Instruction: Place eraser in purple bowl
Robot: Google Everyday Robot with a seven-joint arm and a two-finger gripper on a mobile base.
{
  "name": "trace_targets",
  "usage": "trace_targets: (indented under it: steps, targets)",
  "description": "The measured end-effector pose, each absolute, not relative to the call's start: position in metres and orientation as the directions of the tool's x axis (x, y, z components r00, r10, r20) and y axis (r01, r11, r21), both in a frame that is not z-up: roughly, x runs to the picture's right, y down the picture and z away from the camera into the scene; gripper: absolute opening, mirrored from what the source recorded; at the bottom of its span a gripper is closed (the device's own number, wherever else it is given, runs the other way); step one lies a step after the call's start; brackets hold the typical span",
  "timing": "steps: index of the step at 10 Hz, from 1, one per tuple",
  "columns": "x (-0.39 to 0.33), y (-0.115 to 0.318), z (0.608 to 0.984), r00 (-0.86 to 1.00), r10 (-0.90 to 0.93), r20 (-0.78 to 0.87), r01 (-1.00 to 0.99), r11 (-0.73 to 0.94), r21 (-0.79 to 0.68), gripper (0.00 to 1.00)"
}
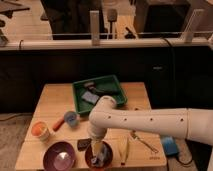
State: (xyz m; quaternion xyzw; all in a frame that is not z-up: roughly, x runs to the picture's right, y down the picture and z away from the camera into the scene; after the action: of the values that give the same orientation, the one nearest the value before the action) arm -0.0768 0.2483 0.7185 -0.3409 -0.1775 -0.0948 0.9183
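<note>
The eraser (pixel 83 144), a small dark block, lies flat on the wooden table between the two bowls near the front edge. To its left sits the purple bowl (pixel 59 156), glossy with a paler centre. My gripper (pixel 98 152) hangs at the end of the white arm, pointing down over the red-brown bowl (pixel 89 160), just right of the eraser. Its jaws stand open and I see nothing held in them. The arm's elbow (pixel 104 109) hides part of the table behind it.
A green tray (pixel 116 84) holding a grey-blue pad (pixel 90 97) stands at the back. On the left are an orange cup (pixel 40 130) and a blue tool with a red handle (pixel 67 120). A yellow item (pixel 125 150) and a blue object (pixel 170 146) lie right.
</note>
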Motion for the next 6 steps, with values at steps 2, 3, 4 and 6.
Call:
trace_targets:
  steps: [2,3,4,6]
  targets:
    - [-0.09,0.245,0.724,0.93,-0.027,0.367,0.265,0.74,-0.618,0.8]
    - [-0.09,0.244,0.727,0.938,-0.013,0.347,0.244,0.736,-0.631,0.8]
    - [-0.094,0.244,0.73,0.946,-0.007,0.323,0.226,0.73,-0.645,0.8]
    - [-0.102,0.246,0.737,0.96,-0.015,0.278,0.204,0.717,-0.667,0.8]
